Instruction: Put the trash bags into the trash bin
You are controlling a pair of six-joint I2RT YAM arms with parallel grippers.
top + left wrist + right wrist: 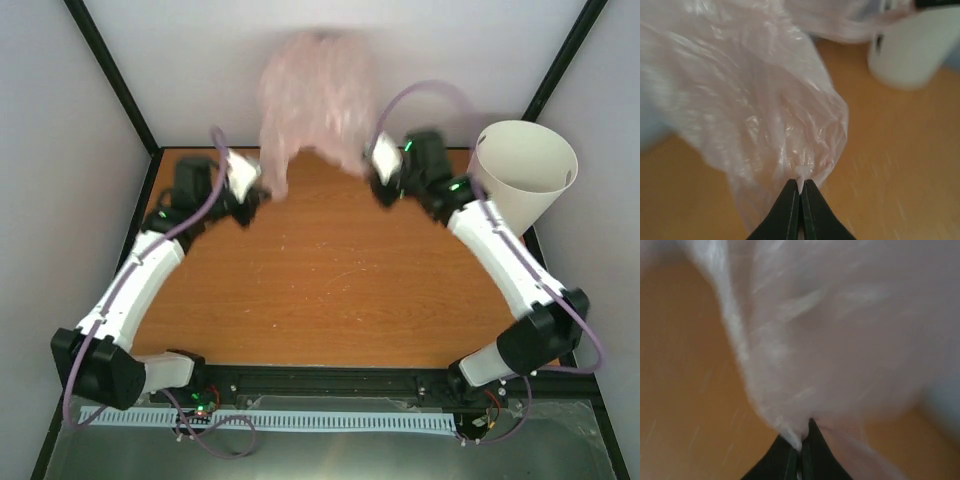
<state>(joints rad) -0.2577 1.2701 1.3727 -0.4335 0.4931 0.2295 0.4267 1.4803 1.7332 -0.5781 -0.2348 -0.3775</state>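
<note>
A pale pink translucent trash bag (315, 100) hangs spread in the air above the far side of the table, blurred by motion. My left gripper (262, 190) is shut on its left lower corner; in the left wrist view the black fingers (801, 192) pinch a bunched tip of the bag (755, 100). My right gripper (378, 185) is shut on the right lower corner, where film (840, 330) fills the right wrist view above the jaws (801, 440). The white trash bin (522, 180) stands at the far right corner, to the right of the right gripper, and shows blurred in the left wrist view (915, 50).
The orange-brown table top (330, 280) lies below the bag. Black frame posts (110, 70) and pale walls close in the back and sides. A black rail (330, 385) with the arm bases runs along the near edge.
</note>
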